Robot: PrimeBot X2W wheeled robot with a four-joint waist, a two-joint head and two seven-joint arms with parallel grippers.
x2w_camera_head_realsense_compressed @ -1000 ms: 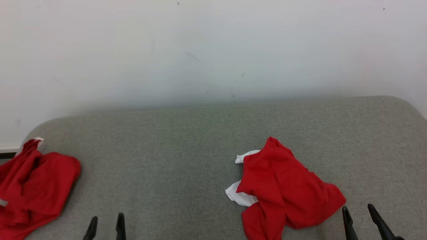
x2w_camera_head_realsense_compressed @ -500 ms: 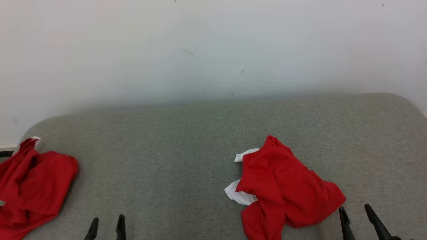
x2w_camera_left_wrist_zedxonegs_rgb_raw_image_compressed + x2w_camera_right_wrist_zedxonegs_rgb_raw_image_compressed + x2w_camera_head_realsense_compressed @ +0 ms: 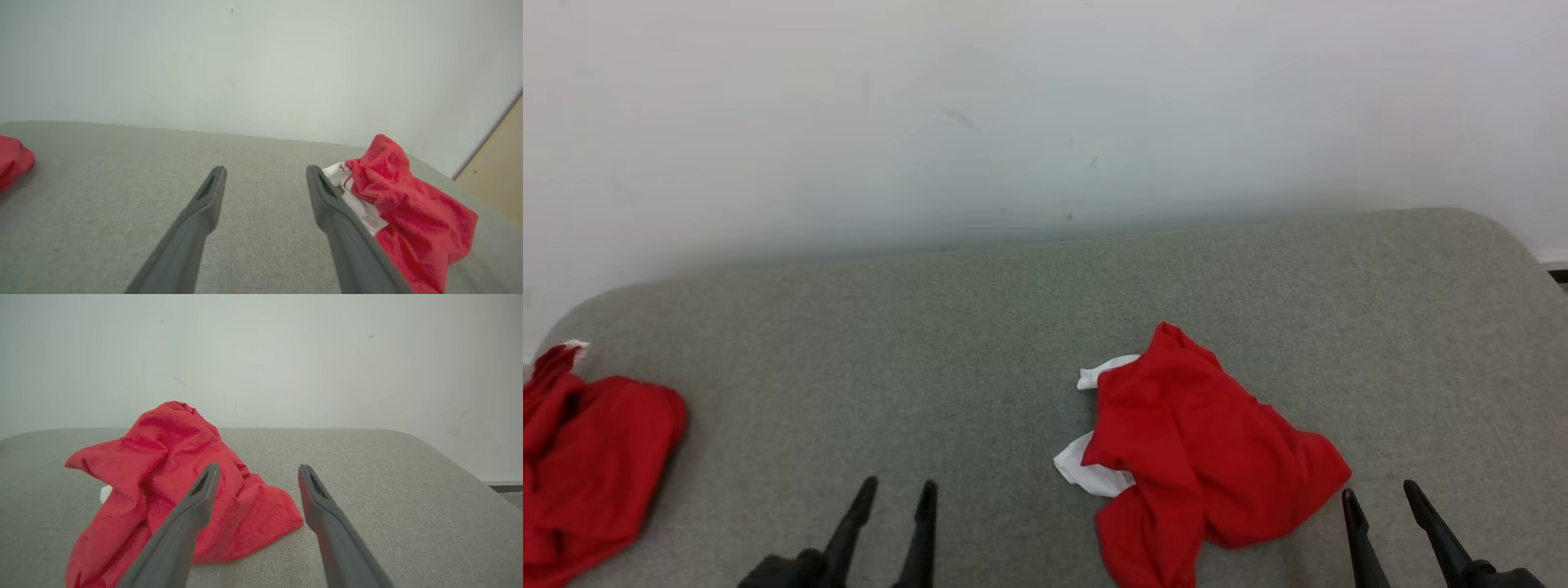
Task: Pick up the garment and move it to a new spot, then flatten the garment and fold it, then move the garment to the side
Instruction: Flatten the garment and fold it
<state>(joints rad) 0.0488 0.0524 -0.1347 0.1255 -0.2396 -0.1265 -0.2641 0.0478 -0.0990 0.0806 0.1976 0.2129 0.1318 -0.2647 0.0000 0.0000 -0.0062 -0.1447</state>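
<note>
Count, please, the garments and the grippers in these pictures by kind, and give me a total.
Garments: 2 (middle garment, left-edge garment), both red and crumpled
Grippers: 2 (left gripper, right gripper), both open
Total: 4

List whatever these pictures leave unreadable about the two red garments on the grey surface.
- Crumpled red garment: head view's bottom edge cuts its lower end; folds hide what kind it is.
- Second red garment: cut off by head view's left and bottom edges.
- Print on the white part: too small to read in the left wrist view, partly behind a finger of the left gripper.
</note>
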